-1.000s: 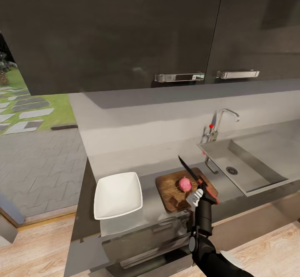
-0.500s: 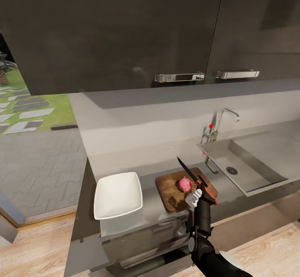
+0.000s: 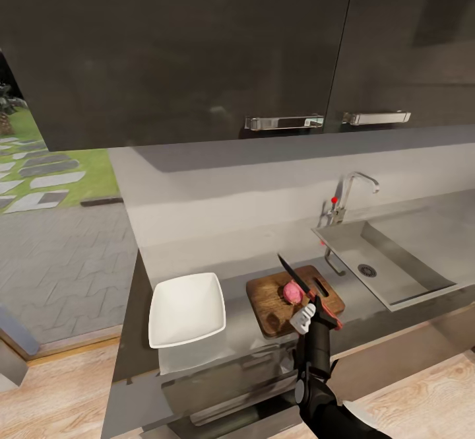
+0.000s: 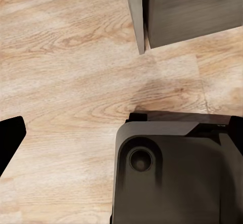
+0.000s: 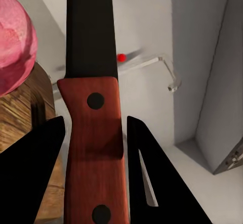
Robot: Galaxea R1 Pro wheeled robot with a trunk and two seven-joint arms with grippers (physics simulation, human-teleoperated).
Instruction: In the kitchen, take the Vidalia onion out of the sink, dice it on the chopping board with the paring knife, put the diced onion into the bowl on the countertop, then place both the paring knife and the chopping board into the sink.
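The pinkish Vidalia onion [image 3: 290, 292] [image 5: 14, 52] sits whole on the brown chopping board [image 3: 272, 307] [image 5: 25, 125], which lies on the countertop [image 3: 236, 317] between the white bowl [image 3: 186, 308] and the sink [image 3: 379, 264]. My right gripper [image 3: 314, 311] [image 5: 93, 173] is shut on the red handle of the paring knife [image 3: 300, 282] [image 5: 93, 133]. The dark blade slants up and away right beside the onion, not touching its right side. In the left wrist view my left gripper [image 4: 124, 138] hangs open over the wooden floor, holding nothing.
The chrome tap [image 3: 346, 195] with its red knob stands behind the sink. Dark wall cabinets [image 3: 198, 49] hang low over the counter. Below the left gripper are the robot's dark base [image 4: 167, 176] and a cabinet corner [image 4: 190, 9].
My right gripper has carried the knife leftward and a little toward me, bringing the blade closer to the onion. Onion, board and bowl have stayed put.
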